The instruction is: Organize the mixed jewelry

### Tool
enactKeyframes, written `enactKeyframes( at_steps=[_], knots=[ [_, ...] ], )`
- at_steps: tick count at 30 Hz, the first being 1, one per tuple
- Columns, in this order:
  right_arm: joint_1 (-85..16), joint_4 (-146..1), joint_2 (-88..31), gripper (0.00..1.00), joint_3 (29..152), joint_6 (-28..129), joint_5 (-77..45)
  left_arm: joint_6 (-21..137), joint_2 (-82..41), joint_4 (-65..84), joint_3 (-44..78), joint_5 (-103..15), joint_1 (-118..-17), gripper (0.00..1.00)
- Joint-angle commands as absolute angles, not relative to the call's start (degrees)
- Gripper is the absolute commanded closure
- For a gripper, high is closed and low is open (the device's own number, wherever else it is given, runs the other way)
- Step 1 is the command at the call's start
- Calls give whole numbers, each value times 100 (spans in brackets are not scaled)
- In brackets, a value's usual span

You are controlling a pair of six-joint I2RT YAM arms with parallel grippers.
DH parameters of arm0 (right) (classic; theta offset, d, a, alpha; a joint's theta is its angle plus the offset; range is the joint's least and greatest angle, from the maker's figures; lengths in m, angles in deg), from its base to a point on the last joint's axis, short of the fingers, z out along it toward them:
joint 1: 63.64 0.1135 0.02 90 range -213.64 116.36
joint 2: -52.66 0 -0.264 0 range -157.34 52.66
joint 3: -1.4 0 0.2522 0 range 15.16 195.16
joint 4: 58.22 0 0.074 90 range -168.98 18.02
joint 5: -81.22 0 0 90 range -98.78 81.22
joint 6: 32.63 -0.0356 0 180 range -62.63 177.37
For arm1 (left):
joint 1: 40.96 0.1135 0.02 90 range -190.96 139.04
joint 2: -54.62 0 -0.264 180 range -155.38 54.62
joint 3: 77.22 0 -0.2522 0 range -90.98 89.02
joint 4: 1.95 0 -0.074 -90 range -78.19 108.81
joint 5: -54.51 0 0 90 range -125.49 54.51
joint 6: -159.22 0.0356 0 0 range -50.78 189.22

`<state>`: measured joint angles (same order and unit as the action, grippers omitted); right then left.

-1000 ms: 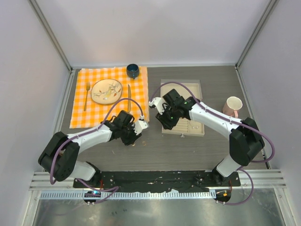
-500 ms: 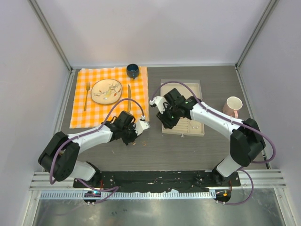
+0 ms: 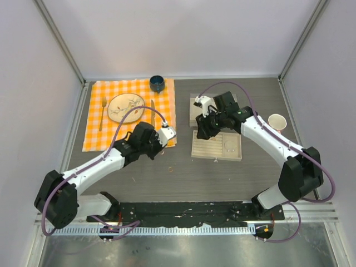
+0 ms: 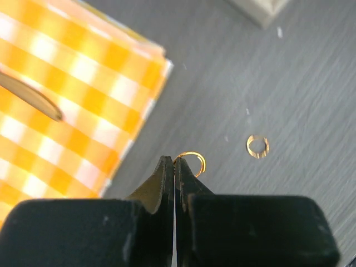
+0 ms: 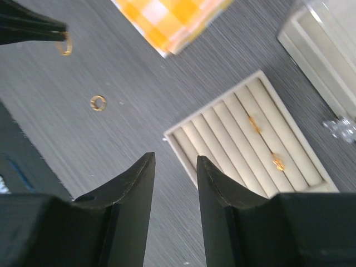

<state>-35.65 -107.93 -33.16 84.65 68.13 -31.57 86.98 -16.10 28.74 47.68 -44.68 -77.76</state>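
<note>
Fingers of the left arm pinch shut on one gold ring by its edge, above the counter, probably bound for the slotted tray; right fingers stand half apart, empty.

Gold ring partly behind left tool

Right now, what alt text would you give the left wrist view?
The left gripper, shut, pinches a thin gold ring over the grey table. A second gold ring lies to its right; an orange checked cloth fills the left.
</note>
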Motion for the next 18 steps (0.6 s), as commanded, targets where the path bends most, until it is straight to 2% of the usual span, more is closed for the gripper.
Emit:
enactKeyframes(
  at_steps=[1, 8, 18],
  knots=[
    [-3525, -9995, -3066, 58, 8644, 6178, -4129, 7883, -1481, 2263, 4043, -4016, -7796, 100],
    [-3525, -8896, -3172, 58, 8670, 5316, -4833, 6757, -1850, 2060, 3095, -2997, -7796, 100],
    [-3516, -7594, -3646, 62, 8916, 4192, -5044, 5833, -2070, 2429, 2565, -2828, -7796, 100]
  ],
)
